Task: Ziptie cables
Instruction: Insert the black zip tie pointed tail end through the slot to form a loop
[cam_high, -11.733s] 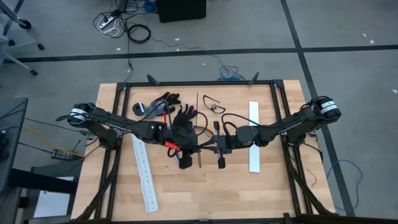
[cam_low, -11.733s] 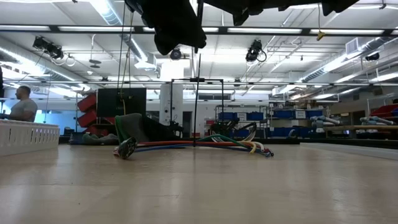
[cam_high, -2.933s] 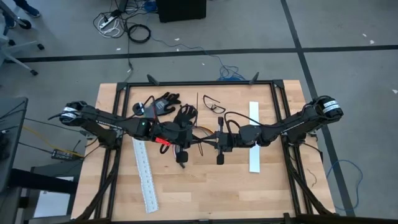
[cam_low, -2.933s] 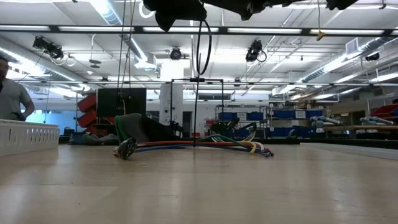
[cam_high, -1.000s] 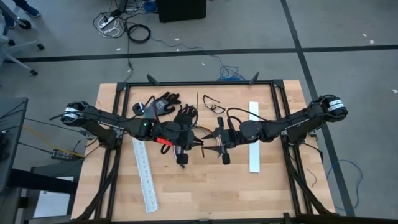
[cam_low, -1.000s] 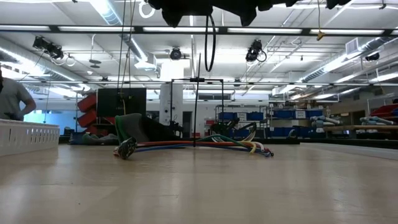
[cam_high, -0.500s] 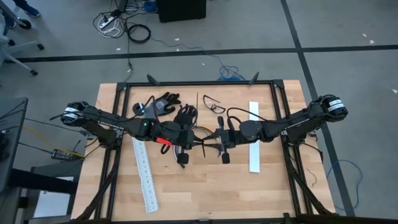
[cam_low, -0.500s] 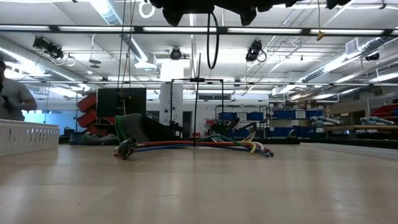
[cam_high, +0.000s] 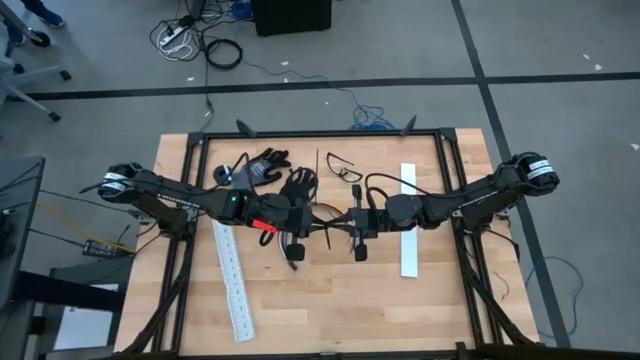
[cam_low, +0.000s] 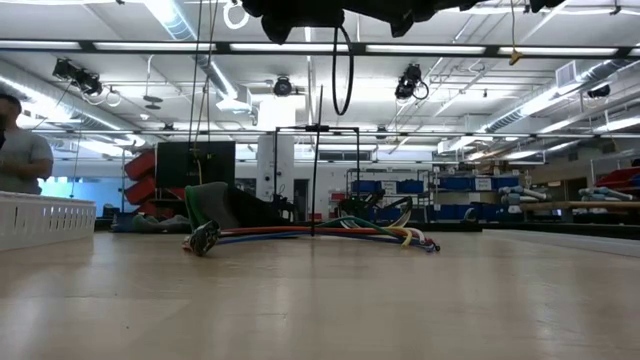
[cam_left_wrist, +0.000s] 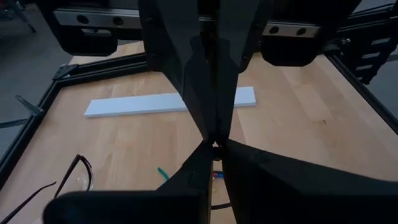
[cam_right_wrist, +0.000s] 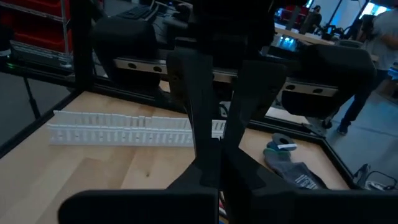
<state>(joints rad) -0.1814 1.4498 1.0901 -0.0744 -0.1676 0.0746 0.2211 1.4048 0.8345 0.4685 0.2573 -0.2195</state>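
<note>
High view: above the pale wooden desk (cam_high: 300, 310), the left gripper (cam_high: 296, 252) and right gripper (cam_high: 359, 250) are hovering at mid-desk, both pressed together; whether either is pinching anything is unclear.

Low view: the cables (cam_low: 330, 235), thin multicoloured strands, are lying flat at 12 o'clock on the desk.

Left wrist view: a smooth white strip (cam_left_wrist: 137, 104) is lying flat.

Right wrist view: a slotted white strip (cam_right_wrist: 118, 130) is lying flat.

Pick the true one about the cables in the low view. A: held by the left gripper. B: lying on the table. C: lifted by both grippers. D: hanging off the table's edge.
B: the cables lie flat on the table, with both arms high above them.
</note>
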